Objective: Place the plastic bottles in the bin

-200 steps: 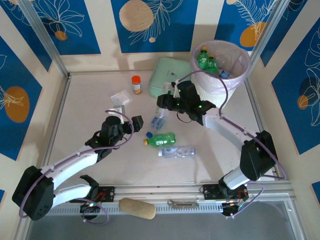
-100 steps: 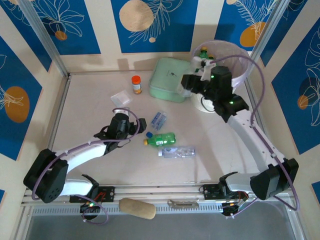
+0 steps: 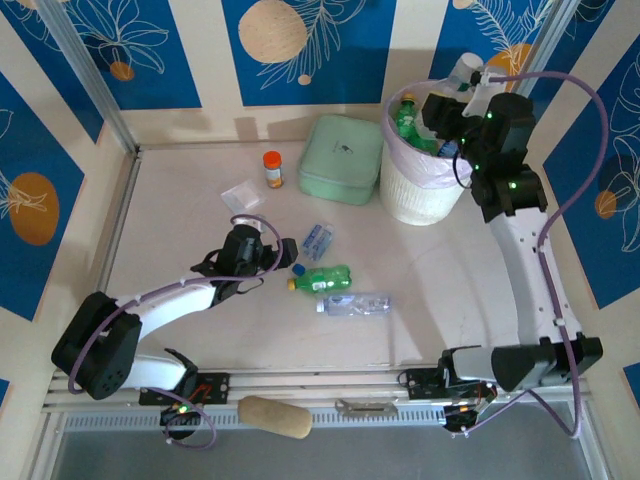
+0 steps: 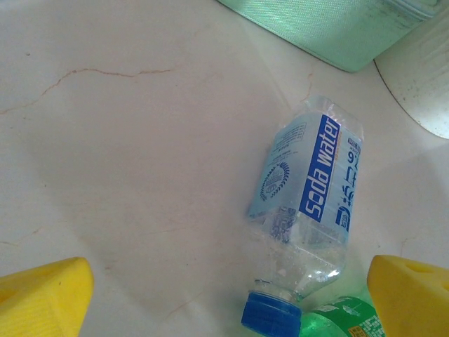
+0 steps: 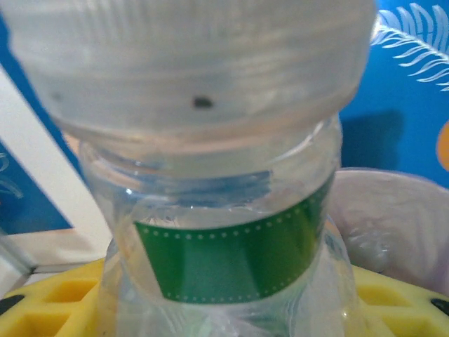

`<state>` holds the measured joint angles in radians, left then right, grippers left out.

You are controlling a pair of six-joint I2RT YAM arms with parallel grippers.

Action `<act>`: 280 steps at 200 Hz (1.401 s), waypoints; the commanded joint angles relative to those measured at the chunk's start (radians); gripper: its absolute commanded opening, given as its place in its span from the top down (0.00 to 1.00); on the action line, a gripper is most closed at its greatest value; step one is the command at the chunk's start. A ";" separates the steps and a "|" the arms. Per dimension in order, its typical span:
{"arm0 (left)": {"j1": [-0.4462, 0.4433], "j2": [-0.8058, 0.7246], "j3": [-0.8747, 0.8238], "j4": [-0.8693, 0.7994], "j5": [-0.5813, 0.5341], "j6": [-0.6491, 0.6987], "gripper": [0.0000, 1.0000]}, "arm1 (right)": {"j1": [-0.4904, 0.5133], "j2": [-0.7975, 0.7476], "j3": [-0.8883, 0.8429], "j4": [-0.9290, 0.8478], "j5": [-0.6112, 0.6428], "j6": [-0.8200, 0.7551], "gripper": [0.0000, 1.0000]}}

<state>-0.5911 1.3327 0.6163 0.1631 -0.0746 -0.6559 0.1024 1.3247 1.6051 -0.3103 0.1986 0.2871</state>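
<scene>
My right gripper is raised over the far rim of the bin, a white ribbed basket with a pale pink liner. It is shut on a clear plastic bottle. Up close, that bottle has a green label band and a pale cap, with yellow fingers on either side and the liner behind. Green bottles lie inside the bin. My left gripper is low and open beside a blue-labelled bottle. That soda water bottle lies just ahead of the yellow fingertips, its blue cap towards me. A green bottle and a clear bottle lie on the table.
A mint green lidded box stands left of the bin. An orange-capped jar and a small clear bag are at the back left. A beige pad rests on the front rail. Metal posts frame the corners.
The right arm has risen with the clear bottle, from over the table left of the bin up to above the bin's far rim. The left gripper has edged right, towards the blue-labelled bottle.
</scene>
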 commanded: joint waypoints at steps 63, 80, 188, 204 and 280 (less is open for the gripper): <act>0.007 -0.013 0.022 -0.023 0.016 0.010 0.00 | -0.127 0.217 0.135 -0.159 -0.049 0.044 0.43; 0.007 -0.017 0.017 -0.027 0.015 0.011 0.00 | -0.147 0.239 0.133 -0.172 -0.091 0.072 0.43; 0.007 -0.001 0.034 -0.023 0.034 0.008 0.00 | -0.191 0.330 0.145 -0.207 -0.226 0.170 0.32; 0.008 0.000 0.039 -0.025 0.036 0.009 0.00 | -0.191 0.336 0.165 -0.220 -0.208 0.165 0.24; 0.008 0.014 0.054 -0.022 0.042 0.014 0.00 | -0.189 0.269 0.221 -0.249 -0.120 0.104 0.12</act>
<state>-0.5911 1.3327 0.6464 0.1448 -0.0517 -0.6533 -0.0830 1.6531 1.8069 -0.5434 0.0463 0.4213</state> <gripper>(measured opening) 0.996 0.878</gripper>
